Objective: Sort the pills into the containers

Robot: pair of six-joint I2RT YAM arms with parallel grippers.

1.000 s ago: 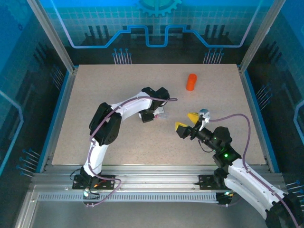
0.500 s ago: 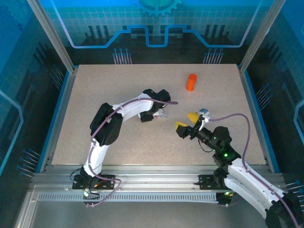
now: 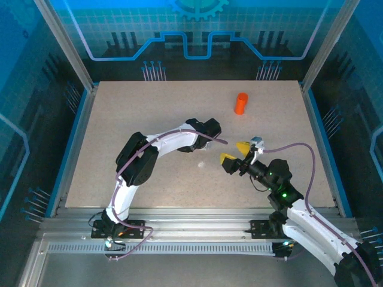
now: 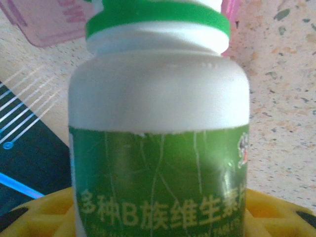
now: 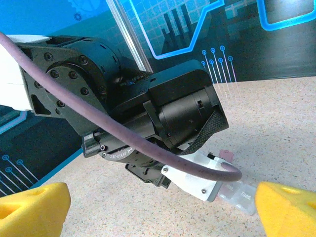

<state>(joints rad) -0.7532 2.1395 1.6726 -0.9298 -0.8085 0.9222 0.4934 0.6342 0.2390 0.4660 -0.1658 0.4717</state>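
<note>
A white bottle with a green label and a green ring under its cap stands close up between the yellow fingers of my left gripper, which is shut on it. Just behind the bottle lies the pink-tinted container. In the right wrist view the container's colourless compartment and a pink part stick out from under the left wrist. My right gripper is open and empty, facing the left wrist from the right. A small white speck, perhaps a pill, lies on the table.
An orange bottle stands upright at the back right of the speckled table. The left arm's black wrist body and its purple cable sit directly in front of the right gripper. Metal frame posts and blue panels surround the table.
The left wrist has turned and shifted only a little. A small white speck now shows on the table near where it was. The right arm has not moved.
</note>
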